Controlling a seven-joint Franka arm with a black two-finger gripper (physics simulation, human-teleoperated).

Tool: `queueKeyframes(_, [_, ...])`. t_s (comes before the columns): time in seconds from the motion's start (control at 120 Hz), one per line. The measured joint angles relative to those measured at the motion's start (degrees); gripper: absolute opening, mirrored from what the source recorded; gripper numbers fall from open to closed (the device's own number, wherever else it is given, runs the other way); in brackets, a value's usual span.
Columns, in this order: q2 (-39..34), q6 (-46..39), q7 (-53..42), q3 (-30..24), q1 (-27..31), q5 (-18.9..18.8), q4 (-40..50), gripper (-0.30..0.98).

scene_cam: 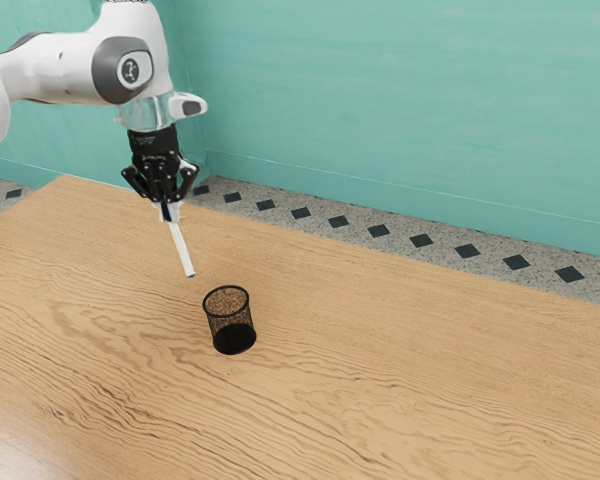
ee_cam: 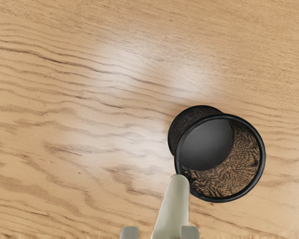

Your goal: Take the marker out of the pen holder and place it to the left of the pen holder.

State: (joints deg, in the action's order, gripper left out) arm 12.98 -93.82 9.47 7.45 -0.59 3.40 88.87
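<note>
Your pincer (scene_cam: 168, 211) has the marker (scene_cam: 182, 248) pinched by its upper end, tilted in the air outside the pen holder (scene_cam: 216, 316), a sensible hold on what should be a light, stiff, smooth barrel that could pivot if bumped

Marker (scene_cam: 181, 247) was slim and white with dark blue near its upper end, held in the air in the gripper (scene_cam: 169, 207), tilted, its lower end slanting down toward the exterior view's right. It was out of the pen holder, apart from it, with that lower end near the rim and higher up. Pen holder (scene_cam: 230, 322) was a round black mesh cup with a solid rim and dark base, open at the top, standing upright on the wooden table (scene_cam: 380, 380).
</note>
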Motion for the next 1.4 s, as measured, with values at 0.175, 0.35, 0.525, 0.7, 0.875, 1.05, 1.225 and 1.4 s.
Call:
queueKeyframes(0.175, [5.3,6.6,-1.5,0.0,0.1,-10.9,0.2,-0.09])
queueKeyframes(0.35, [10.5,11.3,-4.5,-0.5,-0.9,-17.7,0.1,-0.09])
queueKeyframes(0.525, [16.6,13.7,-7.2,-0.5,-1.0,-20.0,-0.2,-0.09])
queueKeyframes(0.7, [19.3,14.6,-9.4,-0.6,-0.8,-20.3,-1.2,-0.09])
queueKeyframes(0.875, [19.7,15.0,-11.3,-0.6,-0.8,-19.7,-1.3,0.15])
queueKeyframes(1.05, [19.6,15.2,-12.9,-0.7,-0.7,-19.2,-1.3,0.45])
queueKeyframes(1.225, [9.7,13.5,-14.0,-0.6,-5.0,-11.0,-12.5,0.58])
queueKeyframes(1.4, [-6.7,8.4,-12.4,0.6,-7.6,-7.5,-4.2,0.64])
